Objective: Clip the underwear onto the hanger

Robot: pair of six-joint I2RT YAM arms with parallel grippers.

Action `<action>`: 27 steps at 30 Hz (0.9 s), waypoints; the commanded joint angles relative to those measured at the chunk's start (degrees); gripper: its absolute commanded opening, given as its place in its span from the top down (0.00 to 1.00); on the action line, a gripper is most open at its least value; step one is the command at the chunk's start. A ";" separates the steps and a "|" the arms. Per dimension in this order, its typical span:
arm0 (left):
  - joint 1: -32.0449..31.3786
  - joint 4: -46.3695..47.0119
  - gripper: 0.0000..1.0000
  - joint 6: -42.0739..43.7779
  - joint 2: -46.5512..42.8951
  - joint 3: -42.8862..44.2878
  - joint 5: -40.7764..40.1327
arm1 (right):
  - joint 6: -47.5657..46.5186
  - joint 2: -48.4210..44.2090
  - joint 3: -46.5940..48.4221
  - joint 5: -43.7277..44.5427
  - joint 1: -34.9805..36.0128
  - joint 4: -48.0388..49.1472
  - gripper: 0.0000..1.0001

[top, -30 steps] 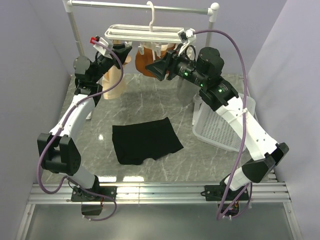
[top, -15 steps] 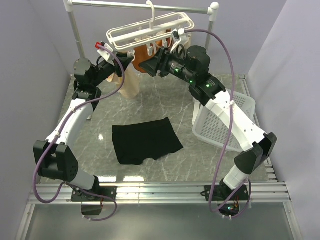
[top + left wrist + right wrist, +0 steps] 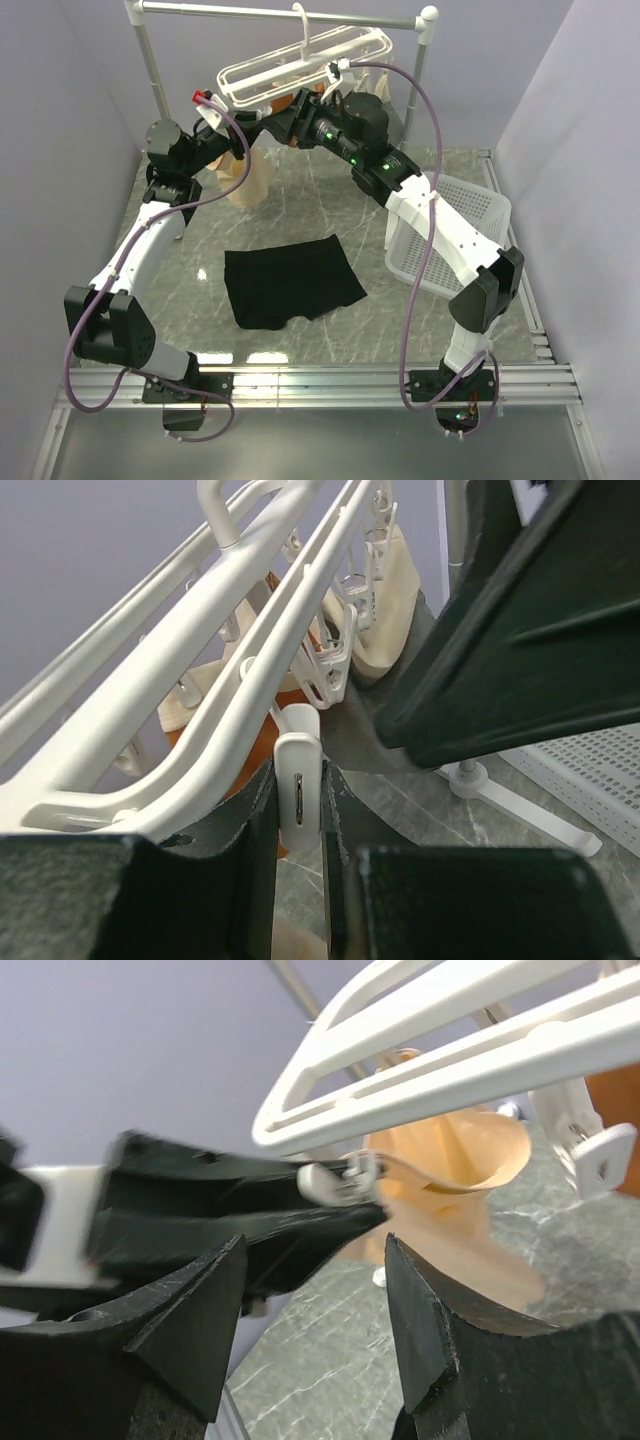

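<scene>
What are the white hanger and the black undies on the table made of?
The hanger looks like hard white plastic: its molded bars are smooth and slightly shiny. The underwear looks like soft, matte black fabric, probably a stretchy knit: it lies flat and limp.

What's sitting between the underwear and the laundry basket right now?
Nothing: the top view shows only bare table between the underwear and the basket.

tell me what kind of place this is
Probably a mock laundry-drying corner set up for robot tests: a clip hanger hangs from a rail, a basket stands at one side, and black underwear lies on a marble-look table.
</scene>
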 commanded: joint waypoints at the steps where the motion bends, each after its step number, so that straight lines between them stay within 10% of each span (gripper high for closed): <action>1: -0.24 1.17 1.00 1.74 -2.51 -0.49 4.24 | 1.14 1.00 3.66 3.59 0.83 3.35 0.36; 20: -0.24 -0.76 1.00 3.05 -1.90 0.30 8.37 | -1.58 5.31 5.16 6.76 1.54 6.52 0.43; 27: -0.24 -3.75 0.94 4.11 -1.81 0.56 8.91 | -2.20 5.93 5.34 5.97 1.80 6.43 0.79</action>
